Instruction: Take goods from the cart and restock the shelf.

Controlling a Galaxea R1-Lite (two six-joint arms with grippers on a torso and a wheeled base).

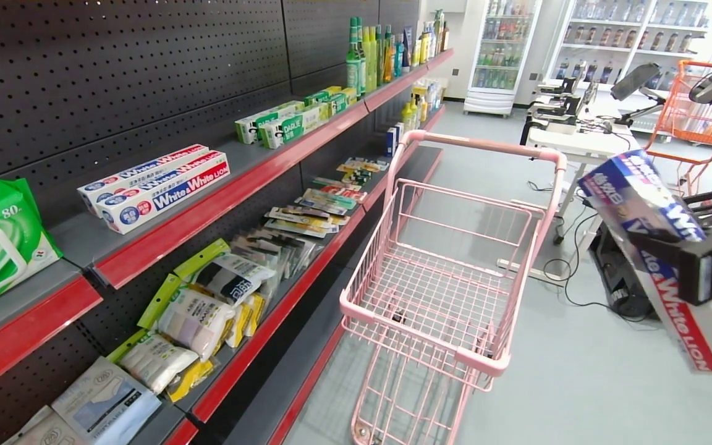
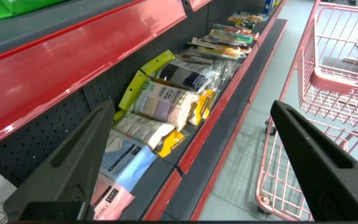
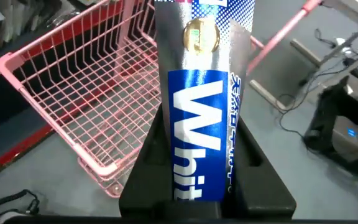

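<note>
Toothpaste box (image 1: 634,198) sits clamped in the right end effector (image 1: 696,266), in the air right of the cart (image 1: 486,146), whose basket looks empty. Placing it on the left shelf (image 1: 220,199) beside two matching boxes (image 1: 158,185) is what is left. The left end effector (image 2: 191,162) hangs open, holding nothing.

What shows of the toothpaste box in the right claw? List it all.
The toothpaste box is a long glossy carton, seemingly cardboard, blue, white and red, with a silvery panel and a round gold seal. It hangs tilted in the air right of the pink cart, one end higher. The right claw clamps its middle; nothing else touches it.
</note>
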